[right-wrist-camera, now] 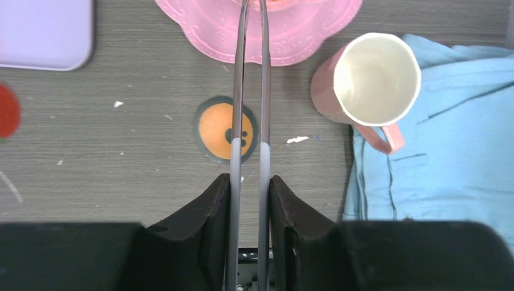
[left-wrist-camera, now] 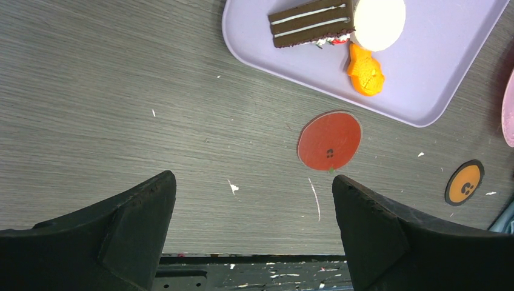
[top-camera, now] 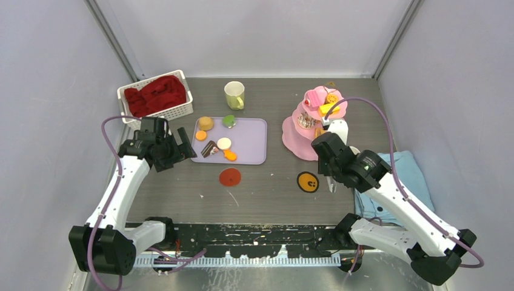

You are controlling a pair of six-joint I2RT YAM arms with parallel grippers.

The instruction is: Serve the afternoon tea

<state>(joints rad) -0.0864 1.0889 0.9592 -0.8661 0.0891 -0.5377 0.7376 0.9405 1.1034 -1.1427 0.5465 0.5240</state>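
The pink three-tier stand (top-camera: 294, 140) holds several toy pastries (top-camera: 316, 98). The pink mug (right-wrist-camera: 370, 79) stands beside it, partly on the towel. The pale yellow-green mug (top-camera: 234, 94) stands at the back. A lilac tray (top-camera: 250, 144) holds a chocolate cake slice (left-wrist-camera: 312, 23), a white round sweet (left-wrist-camera: 379, 21), an orange fish sweet (left-wrist-camera: 365, 70) and more. My left gripper (left-wrist-camera: 251, 188) is open and empty over bare table left of the tray. My right gripper (right-wrist-camera: 250, 182) is shut on thin metal tongs (right-wrist-camera: 236, 91) that reach over the stand's (right-wrist-camera: 303, 30) bottom tier; their tips are out of view.
A red coaster (top-camera: 230, 177) lies in front of the tray and an orange coaster in front of the pink stand. A folded light-blue towel (top-camera: 406, 176) lies at the right. A white basket (top-camera: 185, 112) with a red cloth stands at the back left. Grey walls enclose the table.
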